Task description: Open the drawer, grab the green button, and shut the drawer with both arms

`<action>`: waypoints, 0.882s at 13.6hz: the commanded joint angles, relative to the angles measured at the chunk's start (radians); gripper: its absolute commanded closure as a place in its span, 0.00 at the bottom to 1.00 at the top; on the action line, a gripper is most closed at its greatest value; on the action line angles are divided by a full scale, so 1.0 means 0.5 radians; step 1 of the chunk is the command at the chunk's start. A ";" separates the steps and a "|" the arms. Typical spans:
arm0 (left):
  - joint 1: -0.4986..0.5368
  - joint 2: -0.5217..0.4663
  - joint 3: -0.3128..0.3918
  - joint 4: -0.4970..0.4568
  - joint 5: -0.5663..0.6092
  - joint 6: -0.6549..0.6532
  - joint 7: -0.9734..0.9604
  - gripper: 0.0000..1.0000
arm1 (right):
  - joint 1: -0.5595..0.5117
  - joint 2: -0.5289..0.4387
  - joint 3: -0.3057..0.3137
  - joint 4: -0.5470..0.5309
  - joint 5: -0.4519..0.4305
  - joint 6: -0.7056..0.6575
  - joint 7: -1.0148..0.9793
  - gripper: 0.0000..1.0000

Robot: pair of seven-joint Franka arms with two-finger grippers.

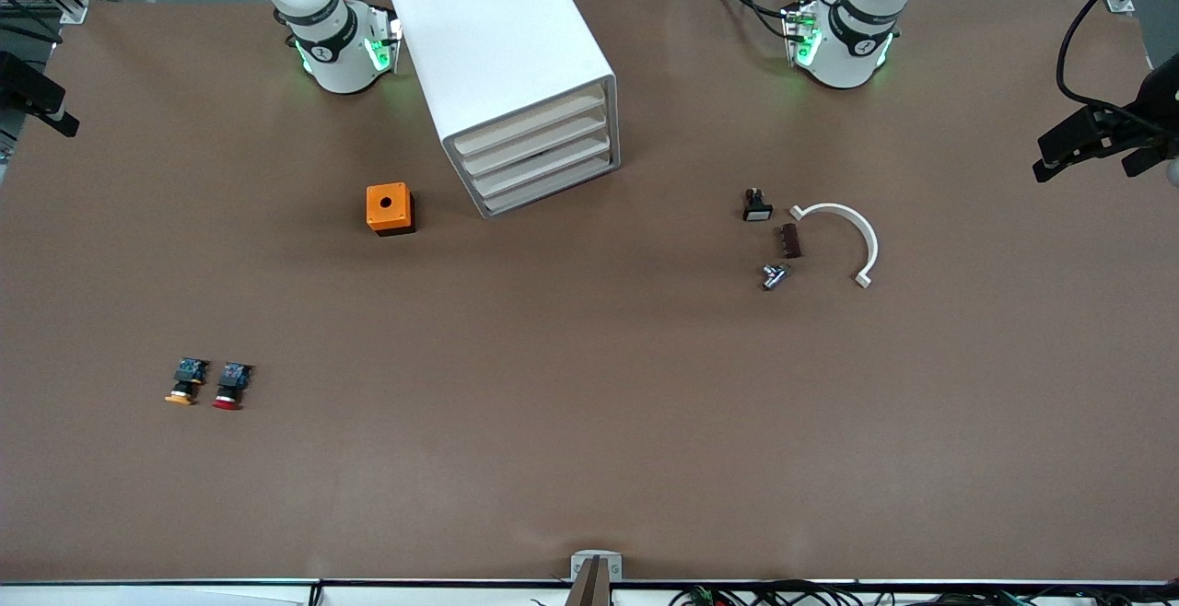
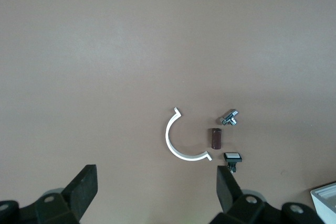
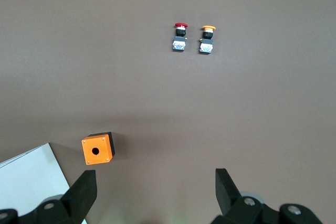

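Observation:
The white cabinet (image 1: 502, 44) stands near the arms' bases with all four drawers shut. The drawer (image 1: 551, 185) is the bottommost one, with a pale beige front. The green-capped button is hidden. The grippers show at the side edges of the front view; the right arm (image 1: 336, 44) and left arm (image 1: 843, 35) show near their bases. My left gripper (image 2: 155, 187) is open and empty, high over the table beside a white arc (image 2: 176, 142). My right gripper (image 3: 155, 191) is open and empty, high over the table beside an orange box (image 3: 96, 150).
An orange box (image 1: 391, 208) sits beside the cabinet. A red-capped button (image 1: 228, 385) and an orange-capped button (image 1: 184, 381) lie toward the right arm's end. A white arc (image 1: 843, 236), a brown piece (image 1: 790, 240), a metal part (image 1: 774, 275) and a white-capped button (image 1: 756, 205) lie toward the left arm's end.

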 commanded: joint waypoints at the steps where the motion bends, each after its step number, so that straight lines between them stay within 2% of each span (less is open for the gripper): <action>1: 0.004 -0.010 0.001 0.026 0.023 -0.040 0.014 0.00 | 0.005 -0.050 0.003 -0.047 -0.021 0.060 -0.008 0.00; 8: 0.060 0.033 0.016 0.004 0.069 -0.040 0.026 0.00 | -0.005 -0.050 0.003 -0.050 -0.045 0.051 -0.011 0.00; 12: 0.038 0.208 0.010 0.004 0.066 -0.037 -0.010 0.00 | -0.005 -0.050 0.003 -0.050 -0.082 0.042 0.005 0.00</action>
